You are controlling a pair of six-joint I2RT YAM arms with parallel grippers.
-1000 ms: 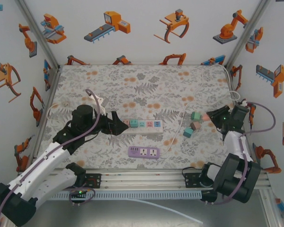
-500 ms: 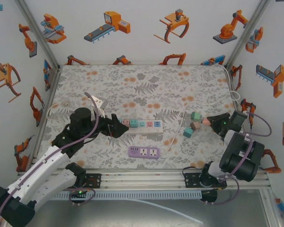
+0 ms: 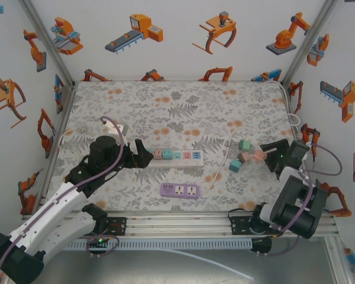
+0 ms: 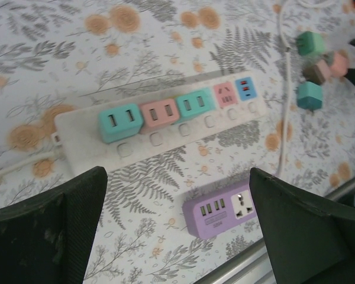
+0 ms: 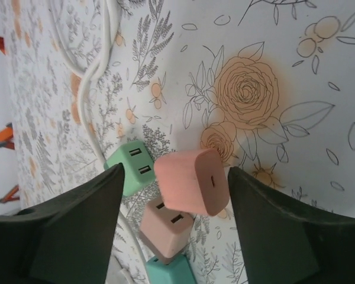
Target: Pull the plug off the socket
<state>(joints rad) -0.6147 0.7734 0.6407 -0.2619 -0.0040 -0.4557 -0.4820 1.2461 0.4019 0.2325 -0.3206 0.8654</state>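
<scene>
A white power strip (image 3: 176,155) (image 4: 160,127) lies mid-table with three plugs in it: teal (image 4: 119,122), pink (image 4: 160,112) and teal. My left gripper (image 3: 143,157) (image 4: 177,236) stands open at the strip's left end, holding nothing. At the right, a pink plug (image 5: 192,180) (image 3: 258,155) sits between the parted fingers of my right gripper (image 5: 174,177) (image 3: 271,155), with a gap on both sides. Beside it lie loose green (image 5: 133,165), brown (image 5: 165,228) and teal (image 5: 171,272) plugs.
A purple socket block (image 3: 179,190) (image 4: 222,207) lies near the front edge, below the strip. A white cable (image 5: 94,77) (image 3: 225,160) runs past the loose plugs. Enclosure walls stand close on the left, right and far sides.
My right gripper has opened and let go of the pink plug beside the loose plugs. My left gripper has widened and drawn slightly back to the left.
</scene>
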